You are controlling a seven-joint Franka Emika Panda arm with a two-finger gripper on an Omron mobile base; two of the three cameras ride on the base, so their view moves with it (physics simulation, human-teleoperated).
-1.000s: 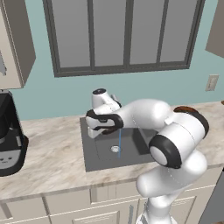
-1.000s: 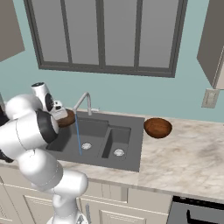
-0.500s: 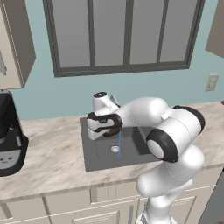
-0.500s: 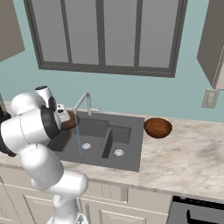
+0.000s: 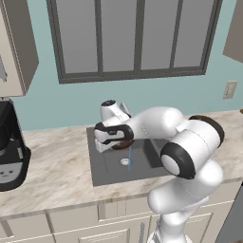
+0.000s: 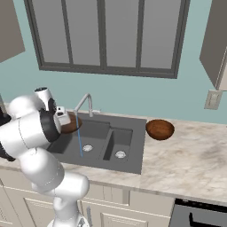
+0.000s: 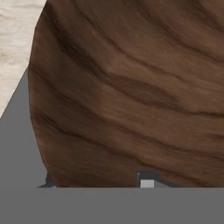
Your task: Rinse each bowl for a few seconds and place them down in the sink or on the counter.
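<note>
My gripper (image 5: 113, 136) is shut on a dark-brown wood-grain bowl (image 5: 122, 140), holding it tilted over the left basin of the dark grey sink (image 5: 108, 167). The bowl (image 6: 71, 123) sits right beside the thin water stream (image 6: 80, 141) falling from the silver faucet (image 6: 84, 102). In the hand view the bowl's grained surface (image 7: 131, 96) is very close, with grey sink (image 7: 17, 148) at its left. A second, more reddish bowl (image 6: 159, 129) rests on the beige counter (image 6: 190, 159) just right of the sink.
A black coffee machine (image 5: 9, 147) stands on the counter (image 5: 52, 171) at the far left. The arm's white elbow (image 5: 190, 147) hangs over the sink's right side. The wall and window rise straight behind the faucet.
Almost nothing differs: the elbow has shifted slightly, while the bowl has moved a little closer to the water stream.
</note>
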